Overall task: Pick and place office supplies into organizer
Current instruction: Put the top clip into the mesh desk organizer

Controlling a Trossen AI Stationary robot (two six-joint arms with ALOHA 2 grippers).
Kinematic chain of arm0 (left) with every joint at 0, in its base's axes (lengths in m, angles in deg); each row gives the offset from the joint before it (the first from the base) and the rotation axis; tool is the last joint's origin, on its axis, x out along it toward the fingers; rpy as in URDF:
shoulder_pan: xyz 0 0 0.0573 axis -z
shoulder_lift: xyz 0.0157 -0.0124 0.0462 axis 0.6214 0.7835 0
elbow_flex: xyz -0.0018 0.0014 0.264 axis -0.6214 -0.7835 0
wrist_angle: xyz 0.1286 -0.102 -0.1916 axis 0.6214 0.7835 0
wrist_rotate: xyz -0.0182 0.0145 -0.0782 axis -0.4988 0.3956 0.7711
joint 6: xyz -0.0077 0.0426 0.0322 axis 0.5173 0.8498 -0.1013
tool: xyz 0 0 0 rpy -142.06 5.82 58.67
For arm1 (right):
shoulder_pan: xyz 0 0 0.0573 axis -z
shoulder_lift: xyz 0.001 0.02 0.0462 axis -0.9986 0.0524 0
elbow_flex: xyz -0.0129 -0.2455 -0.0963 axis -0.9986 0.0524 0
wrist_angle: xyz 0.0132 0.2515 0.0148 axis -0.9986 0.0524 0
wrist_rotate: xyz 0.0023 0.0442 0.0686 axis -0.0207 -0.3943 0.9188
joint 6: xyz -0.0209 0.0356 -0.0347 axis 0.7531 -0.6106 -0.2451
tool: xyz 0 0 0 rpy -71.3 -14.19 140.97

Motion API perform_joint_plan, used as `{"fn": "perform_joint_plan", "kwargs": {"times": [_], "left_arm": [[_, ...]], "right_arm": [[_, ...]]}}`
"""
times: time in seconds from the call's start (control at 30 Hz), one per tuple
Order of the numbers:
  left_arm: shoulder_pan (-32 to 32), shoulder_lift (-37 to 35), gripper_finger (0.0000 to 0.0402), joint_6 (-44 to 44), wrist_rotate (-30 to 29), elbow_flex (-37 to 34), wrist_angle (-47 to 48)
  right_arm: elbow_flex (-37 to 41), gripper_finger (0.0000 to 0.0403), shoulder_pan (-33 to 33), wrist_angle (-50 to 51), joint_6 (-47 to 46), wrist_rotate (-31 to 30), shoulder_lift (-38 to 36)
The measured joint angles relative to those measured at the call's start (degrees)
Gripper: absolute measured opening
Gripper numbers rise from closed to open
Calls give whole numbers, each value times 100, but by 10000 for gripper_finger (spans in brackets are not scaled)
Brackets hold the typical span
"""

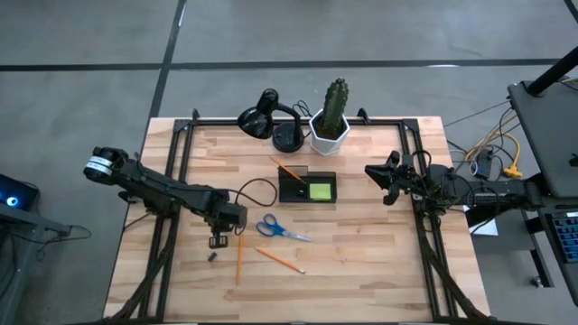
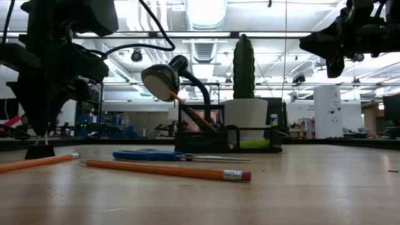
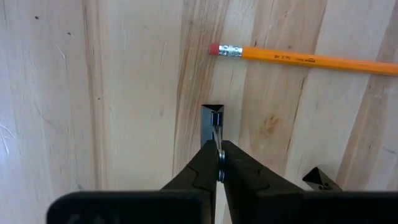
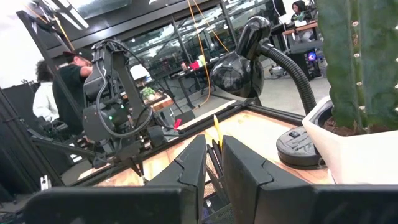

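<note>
My left gripper [image 1: 219,240] points down at the table's near left and is shut on a small dark binder clip [image 3: 213,119], one of the office supplies. A second dark clip [image 1: 212,256] lies just nearer. Two orange pencils [image 1: 239,257] [image 1: 280,260] and blue-handled scissors [image 1: 282,229] lie flat to its right. The black organizer [image 1: 295,192] stands mid-table with a lime-green sticky pad [image 1: 320,190] and a leaning pencil [image 1: 287,169] in it. My right gripper [image 1: 372,171] waits level at the right, a narrow gap between its fingers, nothing in it. My left gripper pinches the clip's silver wire handle [image 3: 217,139] between its two fingertips. The fingers come from above, pointing down. The clip's black body [image 2: 39,152] stands on the tabletop below the fingers.
A black desk lamp [image 1: 271,117] and a cactus in a white pot [image 1: 332,122] stand at the far edge behind the organizer. A black cable [image 1: 257,187] loops over the table near the left arm. Bare wood lies along the near right.
</note>
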Motion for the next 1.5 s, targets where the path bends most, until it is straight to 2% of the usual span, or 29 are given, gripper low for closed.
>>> {"fn": "perform_joint_plan", "kwargs": {"times": [0.47,0.73,0.9,1.23,1.5], "left_arm": [[-50,-331,1,33,7,254,4],[-186,-327,0,387,-803,811,-2],[-459,-326,0,726,-958,1146,-52],[-1130,-228,0,1191,-974,1566,-1456],[-1403,377,0,1316,-986,1768,-2224]], "right_arm": [[0,43,-2,-1,-62,-2,0],[0,43,-2,8,-62,-3,3],[0,43,0,24,-55,-78,4],[0,43,-2,24,-38,-144,4],[0,43,0,79,-40,-142,83]]}}
